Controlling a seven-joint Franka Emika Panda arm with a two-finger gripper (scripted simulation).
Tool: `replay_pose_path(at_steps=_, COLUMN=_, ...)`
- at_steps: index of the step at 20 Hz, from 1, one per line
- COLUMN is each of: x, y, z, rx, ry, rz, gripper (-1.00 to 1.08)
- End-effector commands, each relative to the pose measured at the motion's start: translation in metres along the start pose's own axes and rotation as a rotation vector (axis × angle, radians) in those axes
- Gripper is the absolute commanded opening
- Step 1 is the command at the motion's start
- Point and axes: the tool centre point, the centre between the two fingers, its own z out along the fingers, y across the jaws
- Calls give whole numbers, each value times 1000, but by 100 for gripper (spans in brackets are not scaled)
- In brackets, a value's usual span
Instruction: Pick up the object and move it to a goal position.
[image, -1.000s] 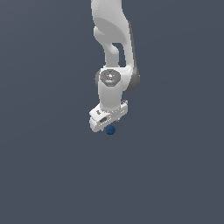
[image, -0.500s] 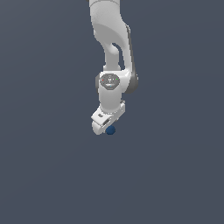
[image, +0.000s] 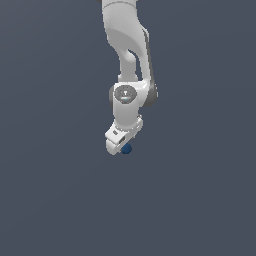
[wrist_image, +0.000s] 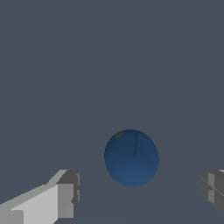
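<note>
Shifted only slightly over the last second: gripper (image: 121, 144) sitting a touch lower against the dark blue ball (image: 127, 148), arm (image: 127, 45) leaning a bit differently, otherwise nearly the same pose just below the middle of the exterior view. Ball peeking out at the lower right edge of the white hand there. From the wrist view, ball (wrist_image: 131, 157) low and centre in the frame, between the two fingertips (wrist_image: 68, 194) with clear gaps on both sides. Jaws spread wide, holding nothing. Probably lined up for the grasp, with closing on the ball not yet done. No goal marker visible in either view.
</note>
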Motion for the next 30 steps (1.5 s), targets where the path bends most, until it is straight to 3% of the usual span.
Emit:
replay_pose_path(at_steps=1, x=0, y=0, z=4, rx=0, ry=0, rz=-1, gripper=100)
replay_pose_path(at_steps=15, x=0, y=-1, z=49, rx=0, ry=0, rz=-5, gripper=100)
replay_pose_path(at_steps=16, x=0, y=-1, z=49, rx=0, ry=0, rz=-5, gripper=-100)
replay_pose_path(at_steps=30, x=1, y=-2, z=44, rx=0, ry=0, rz=-4, gripper=-100)
